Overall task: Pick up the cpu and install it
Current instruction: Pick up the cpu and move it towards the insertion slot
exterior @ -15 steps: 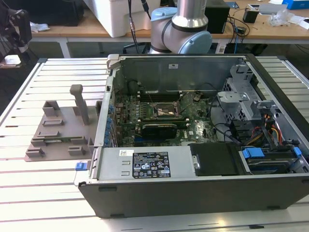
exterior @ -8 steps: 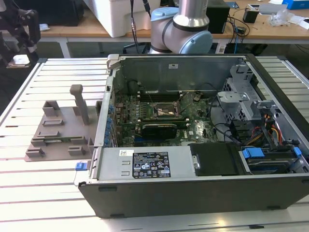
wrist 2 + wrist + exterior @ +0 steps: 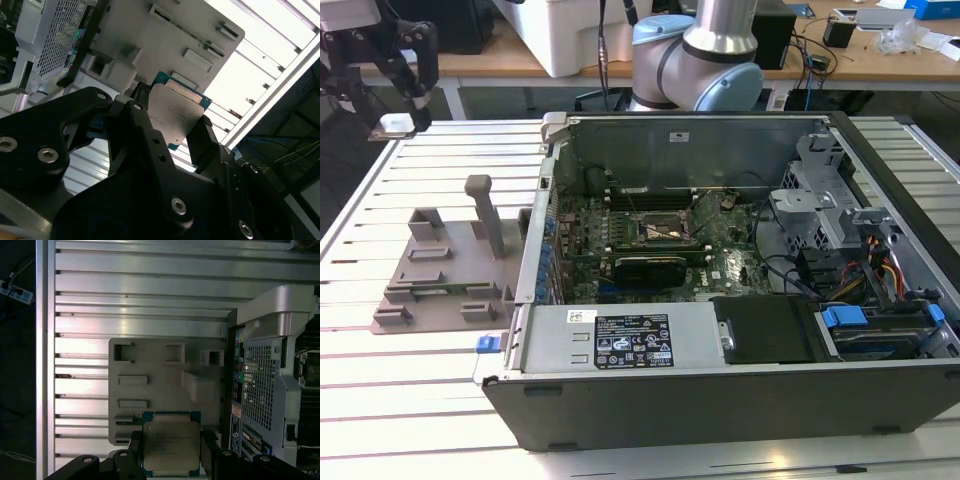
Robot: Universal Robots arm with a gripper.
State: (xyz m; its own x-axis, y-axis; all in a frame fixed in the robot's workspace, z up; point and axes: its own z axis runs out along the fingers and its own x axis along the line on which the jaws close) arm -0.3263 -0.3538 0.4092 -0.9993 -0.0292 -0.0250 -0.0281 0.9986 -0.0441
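Note:
The cpu (image 3: pixel 171 442) is a flat silvery square with a blue-green rim, and my gripper (image 3: pixel 171 452) is shut on it, one black finger (image 3: pixel 134 452) against each side. It hangs above the grey parts fixture (image 3: pixel 165 385) on the slatted table. The second wrist view shows the cpu (image 3: pixel 175 112) clamped between the fingers (image 3: pixel 200 137). At the exterior view's far upper left, the gripper (image 3: pixel 398 122) holds the cpu (image 3: pixel 398 126) high over the grey fixture, well away from the open computer case (image 3: pixel 720 400). The motherboard's socket (image 3: pixel 660 228) lies inside the case.
The grey fixture (image 3: pixel 445 270) with an upright post (image 3: pixel 485 210) sits on the slatted table (image 3: pixel 400 380) at the exterior view's left of the case. Drive cages and cables (image 3: pixel 860 260) fill the case's right side. The arm's base (image 3: pixel 705 60) stands behind the case.

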